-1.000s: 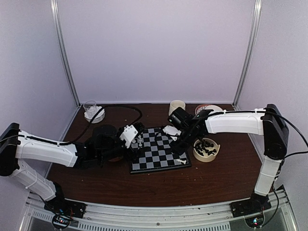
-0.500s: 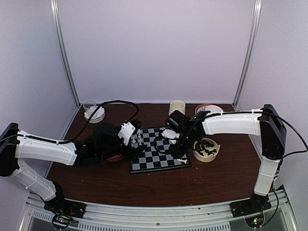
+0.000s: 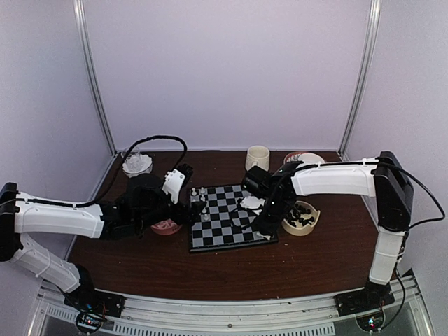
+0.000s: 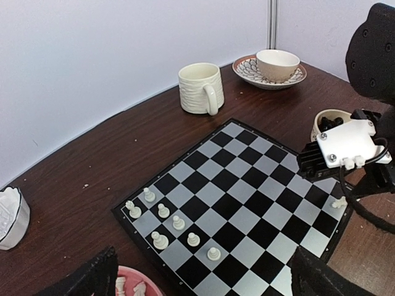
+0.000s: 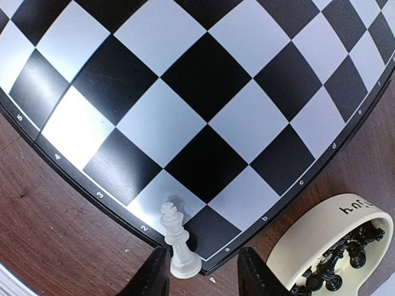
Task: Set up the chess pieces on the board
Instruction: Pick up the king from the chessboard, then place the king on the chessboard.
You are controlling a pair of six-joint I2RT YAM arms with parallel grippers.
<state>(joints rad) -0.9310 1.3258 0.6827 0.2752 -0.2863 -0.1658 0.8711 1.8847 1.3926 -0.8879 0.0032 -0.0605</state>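
While the right gripper (image 5: 203, 264) sits low at the board's corner, its jaws stand parted and grasp nothing.

- Between those jaws: tall white plastic chess piece with a crowned top (image 5: 179, 242), lying on its side across the corner of the flat black-and-grey checked board (image 5: 203, 92). It lies hard by one finger; contact cannot be told.
- Beside those jaws: cream bowl (image 5: 308, 228) of black pieces.
- Left gripper (image 4: 203, 274): jaws spread wide, empty.
- Below them: pink bowl (image 4: 157, 280) of white pieces.
- Just ahead: seven white pieces (image 4: 170, 222) at the board's nearest corner.
- Far beyond: cream ribbed mug (image 4: 199, 88) and patterned saucer (image 4: 271, 73).

Hazard: the crowned piece lies on its side over the rim, not square-centred. A finger brushing it on withdrawal could roll or push it.

Change: a second ago the right gripper sat further up the board's edge; it has since come down to this corner. The left gripper has drawn back off the board toward the pink bowl.
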